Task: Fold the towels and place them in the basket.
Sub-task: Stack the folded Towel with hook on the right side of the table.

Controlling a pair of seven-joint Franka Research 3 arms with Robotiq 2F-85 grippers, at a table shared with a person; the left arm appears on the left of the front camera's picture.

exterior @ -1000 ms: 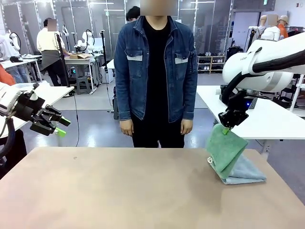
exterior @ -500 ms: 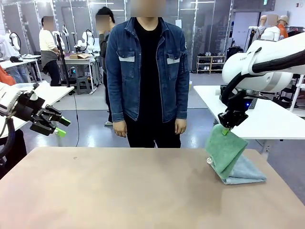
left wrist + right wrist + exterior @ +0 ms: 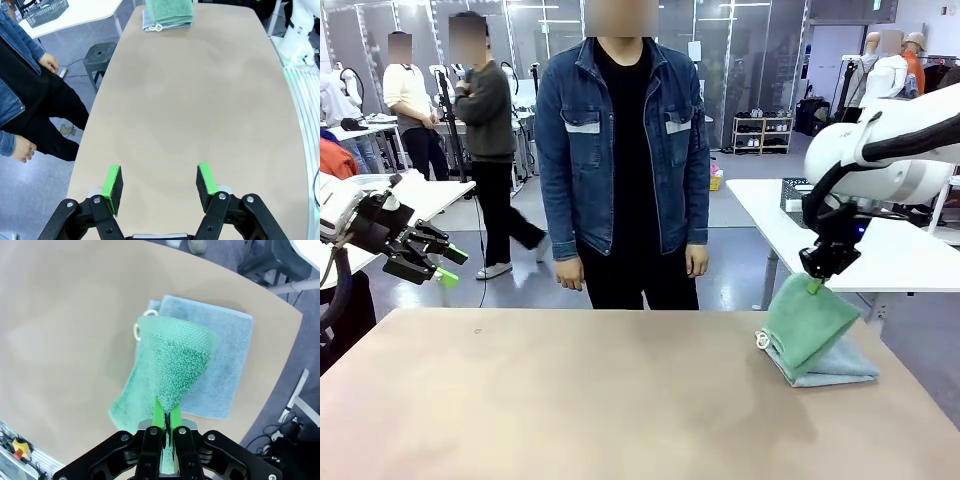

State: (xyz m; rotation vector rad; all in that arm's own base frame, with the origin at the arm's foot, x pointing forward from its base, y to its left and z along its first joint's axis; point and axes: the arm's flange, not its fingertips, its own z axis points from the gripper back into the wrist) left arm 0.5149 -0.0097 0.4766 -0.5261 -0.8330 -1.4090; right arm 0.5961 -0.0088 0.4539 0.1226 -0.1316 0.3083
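Note:
On the table's right end, the green towel (image 3: 807,322) rises in a peak over the light blue towel (image 3: 842,366), which lies flat under it. My right gripper (image 3: 816,281) is shut on the green towel's top edge, holding it up. In the right wrist view the green towel (image 3: 172,357) hangs from my right gripper (image 3: 165,421) onto the blue towel (image 3: 227,352). My left gripper (image 3: 442,264) hovers open and empty off the table's left edge. Its green pads (image 3: 112,184) stand wide apart above the table. The basket (image 3: 791,192) stands on a white side table behind the right end.
A person in a denim jacket (image 3: 620,150) stands at the far edge with hands down. The brown table (image 3: 570,400) is bare across its left and middle. The white side table (image 3: 890,250) lies close beyond the right arm. Other people walk in the background.
My right gripper has moved right with the green towel's edge, pulling the peak farther over the blue towel. The person shifted slightly left. The left arm has not moved.

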